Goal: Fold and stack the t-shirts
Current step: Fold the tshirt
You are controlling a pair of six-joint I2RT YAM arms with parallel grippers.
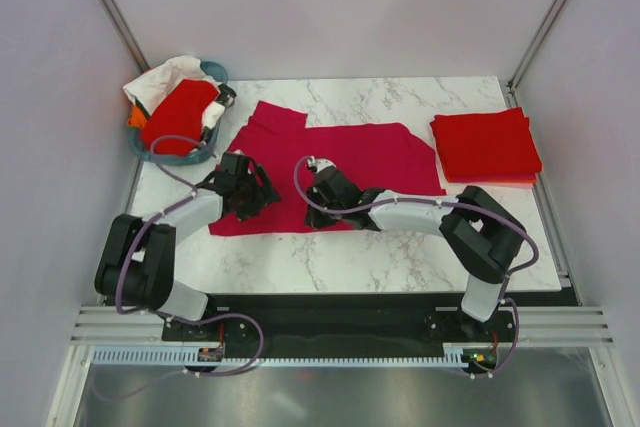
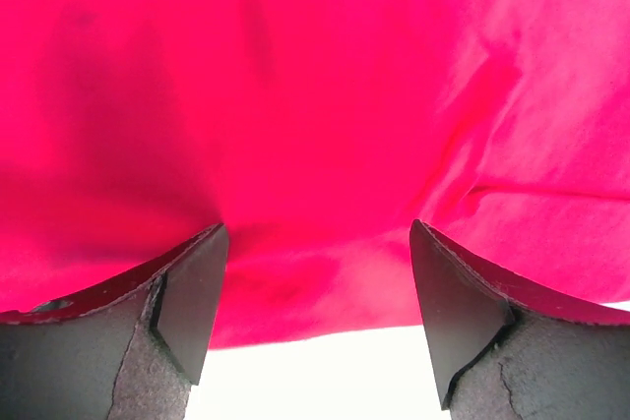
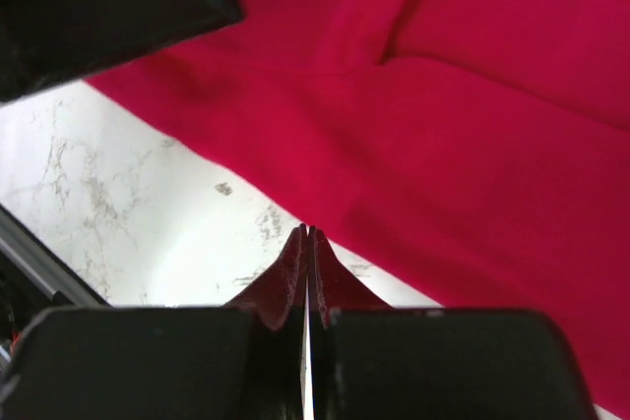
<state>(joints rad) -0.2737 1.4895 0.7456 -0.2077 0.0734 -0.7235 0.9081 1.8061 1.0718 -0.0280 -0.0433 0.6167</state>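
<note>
a deep crimson-pink short-sleeved cotton t-shirt [image 1: 350,162] lies spread flat across the middle of the white marble-patterned surface [image 1: 400,257], one sleeve reaching toward the far left. the left jaws stand wide at the shirt's near left hem, with cloth between and under them but nothing pinched. the right jaws are pressed fully together with nothing seen between them, their tips just off the near hem over bare surface. the step in hand looks like taking the near edge to begin a fold. to do it well, the left jaws should settle onto the hem and close on the edge itself, not on a bunch from the middle. the right jaws must open before taking a matching hold further along, so the edge lifts level and the fold lands straight. a stack of folded bright red t-shirts [image 1: 485,144] sits at the far right, and another red t-shirt [image 1: 178,115] lies in the teal plastic basket [image 1: 213,72] at the far left. no brand, label or writing can be read anywhere.
</note>
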